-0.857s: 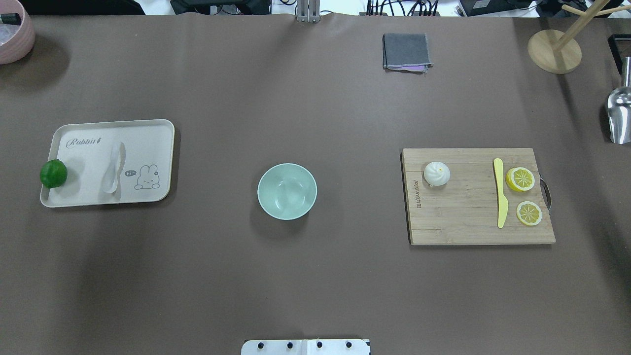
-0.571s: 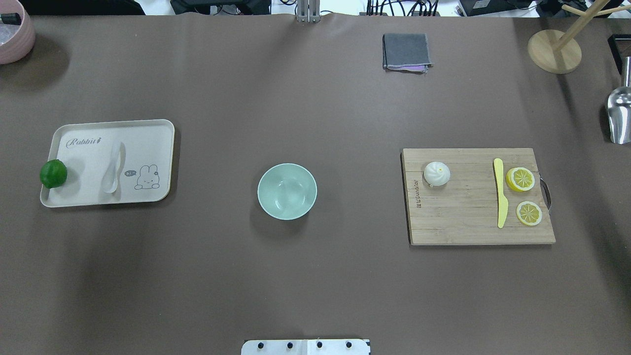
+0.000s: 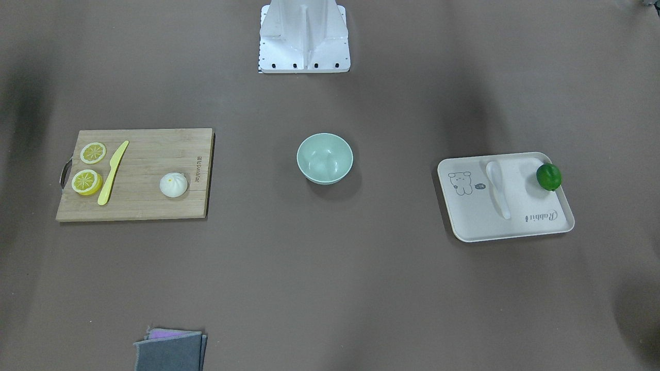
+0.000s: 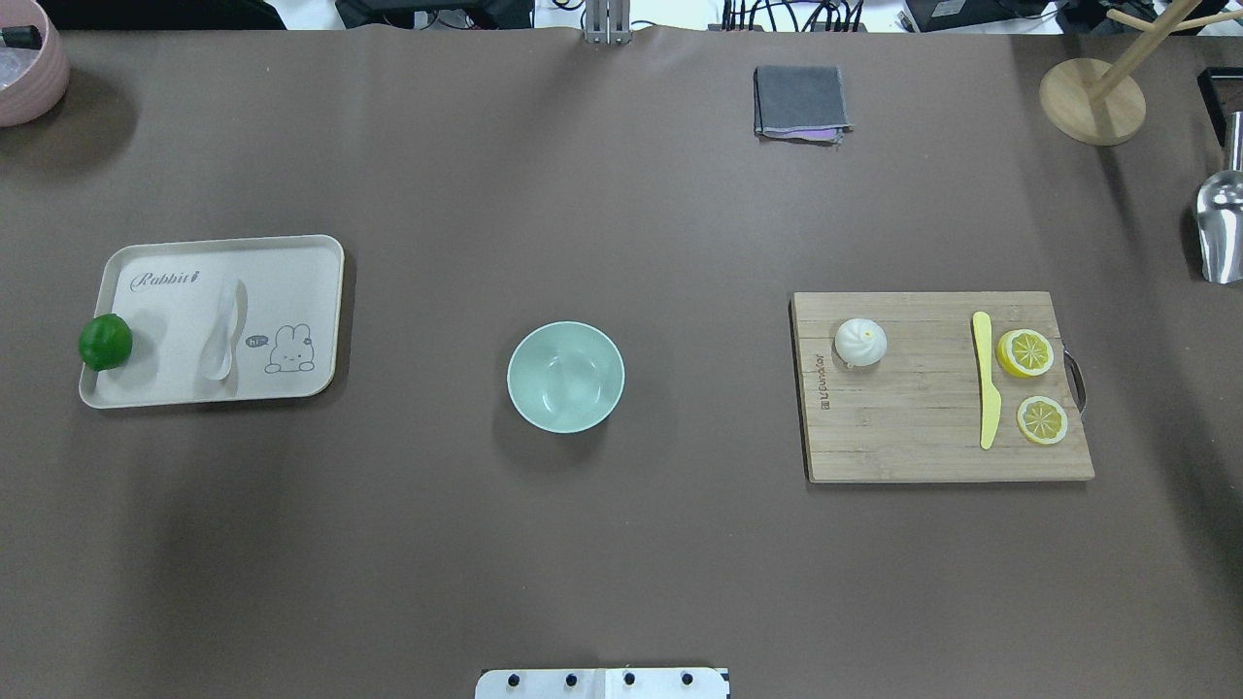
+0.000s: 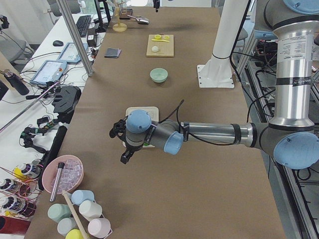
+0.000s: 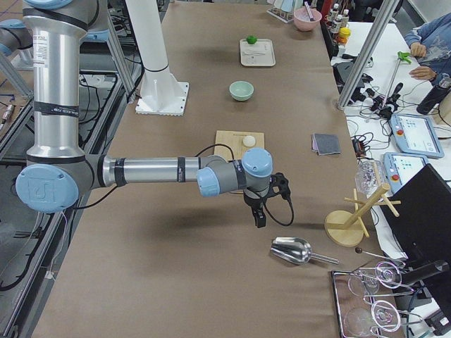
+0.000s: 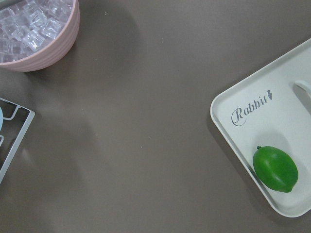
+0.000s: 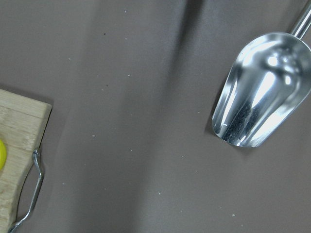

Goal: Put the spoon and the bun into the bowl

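The white spoon [image 4: 222,335] lies on the white rabbit tray [image 4: 291,262] at the left. The white bun [image 4: 860,342] sits on the wooden cutting board [image 4: 923,447] at the right. The mint-green bowl [image 4: 565,377] stands empty between them. My left gripper [image 5: 123,149] shows only in the exterior left view, off the table's left end beyond the tray; it is open. My right gripper [image 6: 259,211] shows only in the exterior right view, beyond the board near the scoop; it is open.
A green lime [image 4: 105,342] sits on the tray's left edge. A yellow knife [image 4: 986,379] and lemon slices [image 4: 1025,352] lie on the board. A grey cloth [image 4: 800,101], wooden stand [image 4: 1092,100], metal scoop [image 4: 1222,228] and pink ice bowl [image 4: 24,68] line the edges.
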Controlling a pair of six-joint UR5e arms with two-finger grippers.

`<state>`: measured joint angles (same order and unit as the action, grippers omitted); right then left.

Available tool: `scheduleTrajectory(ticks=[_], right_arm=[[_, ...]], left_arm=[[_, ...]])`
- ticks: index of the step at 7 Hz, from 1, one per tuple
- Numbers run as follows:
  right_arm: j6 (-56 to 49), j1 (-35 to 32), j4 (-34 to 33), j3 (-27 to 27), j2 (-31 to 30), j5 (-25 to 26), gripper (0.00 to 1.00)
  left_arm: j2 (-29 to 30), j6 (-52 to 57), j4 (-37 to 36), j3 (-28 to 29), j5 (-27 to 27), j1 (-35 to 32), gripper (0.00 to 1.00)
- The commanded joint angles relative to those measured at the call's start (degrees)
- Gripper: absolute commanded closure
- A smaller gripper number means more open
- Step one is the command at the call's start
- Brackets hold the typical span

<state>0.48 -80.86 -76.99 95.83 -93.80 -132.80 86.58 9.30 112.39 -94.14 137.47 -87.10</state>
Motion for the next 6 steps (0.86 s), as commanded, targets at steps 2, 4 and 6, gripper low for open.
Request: scheduleTrajectory(ticks=[2,4,6], right_arm=[[-0.1,0.0,-0.1,-0.1,0.2,-0.1,0.0],[0.0,0.0,0.6,-0.9,1.9,0.7,0.0],[0.0,0.0,5.1,-2.0,1.3,0.9,0.0]], left_arm=[[0.0,0.0,0.1,0.1,-0.2,0.1,0.02],[0.5,0.0,1.6,0.7,0.3,0.0,0.02],[0.0,0.2,2.7,0.7,0.3,0.1,0.02]])
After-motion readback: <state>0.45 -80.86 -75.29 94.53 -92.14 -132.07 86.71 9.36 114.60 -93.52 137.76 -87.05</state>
